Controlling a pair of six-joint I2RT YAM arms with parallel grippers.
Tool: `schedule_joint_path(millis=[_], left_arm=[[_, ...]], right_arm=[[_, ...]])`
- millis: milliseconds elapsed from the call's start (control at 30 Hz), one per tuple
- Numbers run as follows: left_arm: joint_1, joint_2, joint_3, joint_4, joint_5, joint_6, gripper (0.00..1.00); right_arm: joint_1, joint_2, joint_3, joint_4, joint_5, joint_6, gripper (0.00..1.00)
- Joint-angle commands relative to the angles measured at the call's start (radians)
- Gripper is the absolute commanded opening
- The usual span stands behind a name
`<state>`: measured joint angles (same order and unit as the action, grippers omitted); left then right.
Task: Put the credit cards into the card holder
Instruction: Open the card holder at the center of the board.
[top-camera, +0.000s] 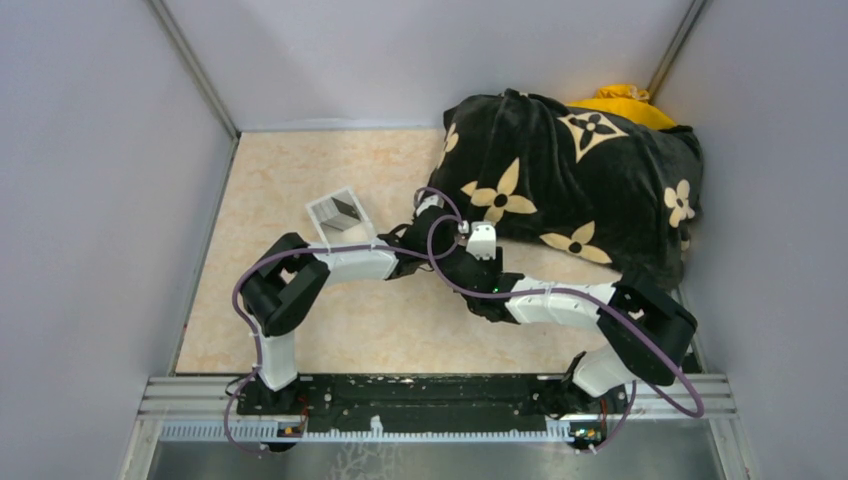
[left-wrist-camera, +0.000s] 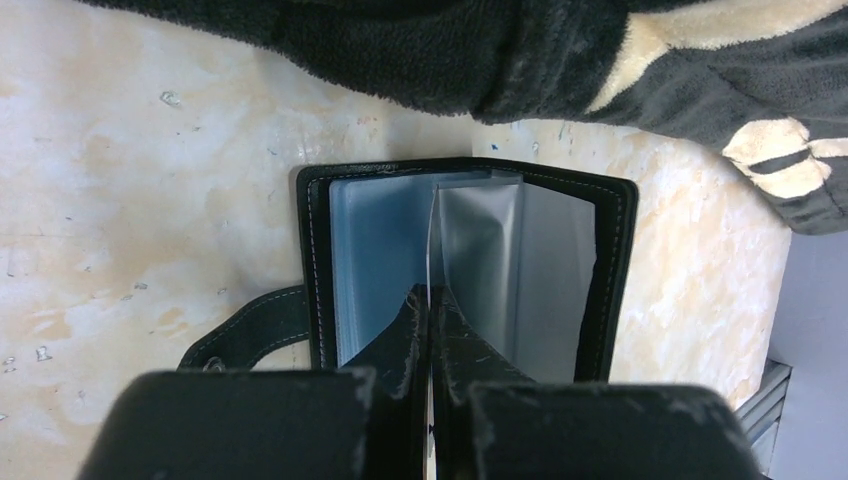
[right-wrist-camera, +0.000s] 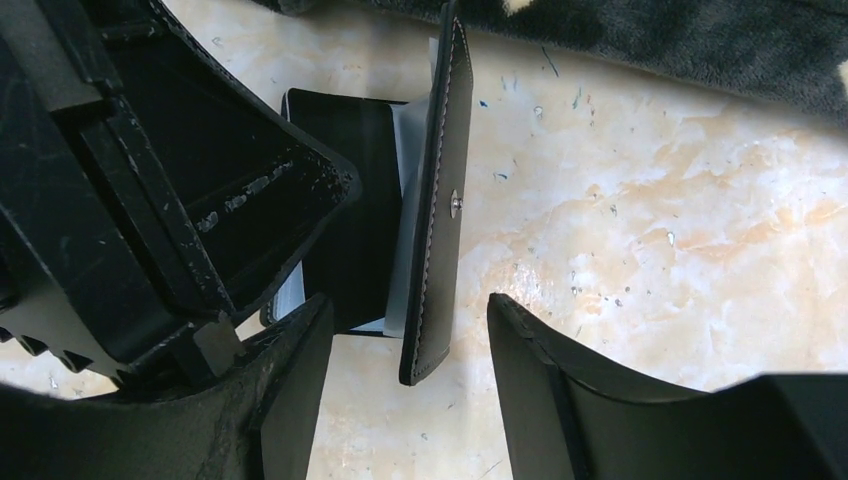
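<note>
Two arms meet at the card holder (left-wrist-camera: 372, 262), which lies opened on the table (top-camera: 290, 170) just beside the flowered cushion (top-camera: 570, 170). The left gripper (left-wrist-camera: 431, 300) has its jaws pressed together on a thin grey inner leaf (left-wrist-camera: 480, 250), standing it upright; its wrist is low, reaching in over the holder's near edge. The right gripper (right-wrist-camera: 408, 305) has its jaws spread, straddling the raised black cover (right-wrist-camera: 445, 150) without visibly touching it. Expect the holder to be light and floppy at the fold, with slick leaves that crease easily, so take it by the stiffer stitched cover. No card shows at the holder. A dark flat shape (top-camera: 346, 208) in the pale tray (top-camera: 318, 210) may be one. It is probably thin, stiff and slippery, so you should pinch it by its edges.
</note>
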<state>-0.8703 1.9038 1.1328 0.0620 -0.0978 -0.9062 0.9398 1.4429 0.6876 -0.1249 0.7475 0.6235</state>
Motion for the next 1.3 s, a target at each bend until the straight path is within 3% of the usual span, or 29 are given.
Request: schedule_joint_path(millis=[0,1100,1267], left_arm=[[-0.004,-0.04,-0.042,-0.041,0.096,-0.006,0.0],[0.025,-0.013,-0.083,-0.02,0.106,-0.009,0.0],[0.026,-0.008,-0.076,-0.027,0.102,-0.006,0.0]], right_arm=[[-0.041,0.016,-0.042,-0.043,0.124,0.013,0.58],[-0.154,-0.1,-0.068,-0.072,0.128,-0.016,0.56],[-0.153,-0.188,-0.059,-0.062,0.097,-0.054,0.56]])
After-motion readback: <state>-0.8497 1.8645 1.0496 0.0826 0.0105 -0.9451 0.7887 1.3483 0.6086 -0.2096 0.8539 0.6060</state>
